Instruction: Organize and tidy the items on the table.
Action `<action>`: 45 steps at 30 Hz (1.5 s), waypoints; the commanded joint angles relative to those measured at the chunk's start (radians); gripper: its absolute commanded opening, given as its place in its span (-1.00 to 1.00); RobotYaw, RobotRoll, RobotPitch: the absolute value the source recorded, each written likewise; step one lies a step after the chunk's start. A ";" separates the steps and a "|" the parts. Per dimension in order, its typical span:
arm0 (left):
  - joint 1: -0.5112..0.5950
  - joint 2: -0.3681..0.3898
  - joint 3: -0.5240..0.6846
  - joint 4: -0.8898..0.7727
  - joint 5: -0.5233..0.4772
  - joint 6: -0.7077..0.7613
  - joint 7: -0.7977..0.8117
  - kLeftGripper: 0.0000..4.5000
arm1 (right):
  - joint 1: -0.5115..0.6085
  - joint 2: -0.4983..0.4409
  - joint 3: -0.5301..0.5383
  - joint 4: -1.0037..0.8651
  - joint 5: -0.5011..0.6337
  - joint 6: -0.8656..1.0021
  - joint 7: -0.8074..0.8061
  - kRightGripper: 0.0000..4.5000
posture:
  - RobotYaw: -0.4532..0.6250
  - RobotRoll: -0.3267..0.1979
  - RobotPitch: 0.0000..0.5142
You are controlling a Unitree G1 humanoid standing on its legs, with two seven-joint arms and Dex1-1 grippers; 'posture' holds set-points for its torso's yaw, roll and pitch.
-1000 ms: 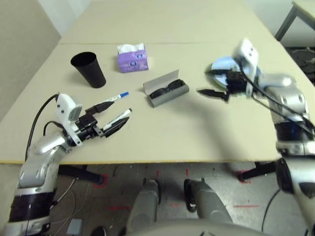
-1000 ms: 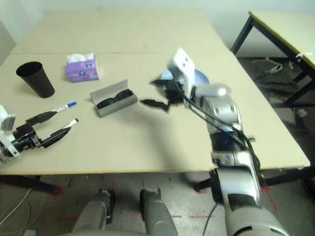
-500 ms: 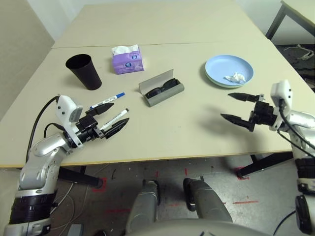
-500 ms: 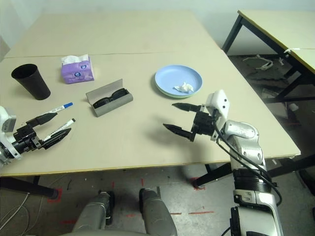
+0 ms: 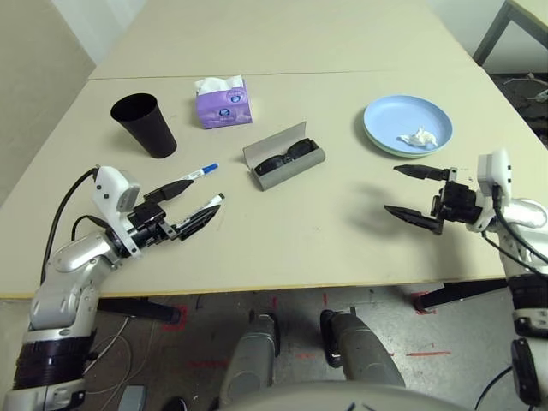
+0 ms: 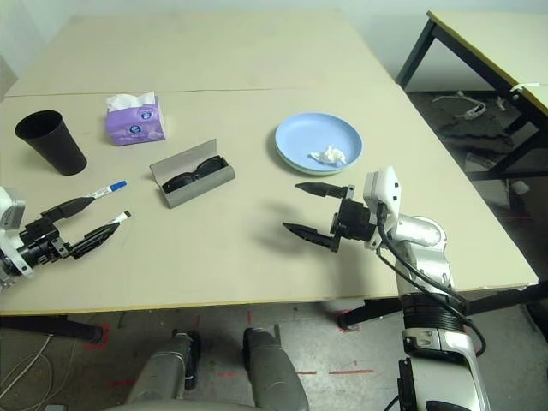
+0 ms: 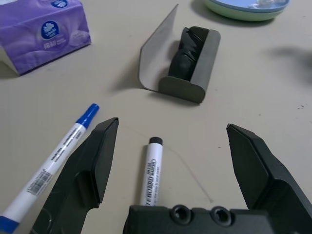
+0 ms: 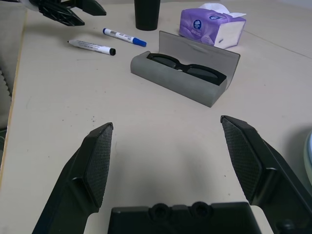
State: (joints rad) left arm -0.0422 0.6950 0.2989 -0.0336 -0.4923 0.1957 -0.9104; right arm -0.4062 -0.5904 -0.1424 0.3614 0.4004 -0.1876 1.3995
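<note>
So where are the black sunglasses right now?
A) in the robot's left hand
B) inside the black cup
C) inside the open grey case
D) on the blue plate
C: the black sunglasses lie inside the open grey case, whose lid stands up behind them, and both hands are open and hold nothing.

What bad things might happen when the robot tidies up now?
The black-capped marker lies between the open left hand's fingers, and the blue-capped marker is close beside; closing might knock it rolling. The glasses case is open, so a bump might spill the sunglasses.
</note>
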 commanded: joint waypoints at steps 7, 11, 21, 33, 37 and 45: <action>-0.040 -0.017 0.007 0.088 0.061 -0.033 0.081 -0.26 | 0.043 -0.010 0.013 -0.046 0.041 0.015 0.032 1.00 | -0.33 0.25 -0.28; -0.112 -0.023 -0.016 0.165 0.134 -0.058 0.159 -0.86 | 0.067 -0.007 0.017 -0.077 0.055 0.031 0.036 1.00 | -0.34 0.25 -0.31; -0.376 -0.108 -0.143 0.441 0.294 -0.175 0.240 -0.99 | 0.060 0.005 0.022 -0.075 0.032 0.023 -0.022 1.00 | -0.40 0.25 -0.33; -0.648 -0.187 -0.186 0.752 0.385 -0.321 0.334 -0.99 | 0.124 0.005 0.028 -0.187 0.032 0.051 -0.110 1.00 | -0.48 0.25 -0.32; -0.694 -0.193 -0.198 0.855 0.407 -0.347 0.346 -0.99 | 0.135 0.003 0.027 -0.216 0.032 0.064 -0.136 1.00 | -0.50 0.25 -0.32; -0.732 -0.250 -0.236 0.957 0.429 -0.399 0.299 -0.99 | 0.122 0.002 0.032 -0.240 0.031 0.080 -0.167 1.00 | -0.53 0.25 -0.31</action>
State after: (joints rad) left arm -0.7654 0.4542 0.0837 0.9067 -0.0758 -0.1891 -0.5902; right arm -0.2839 -0.5860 -0.1244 0.1409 0.4314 -0.1154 1.2394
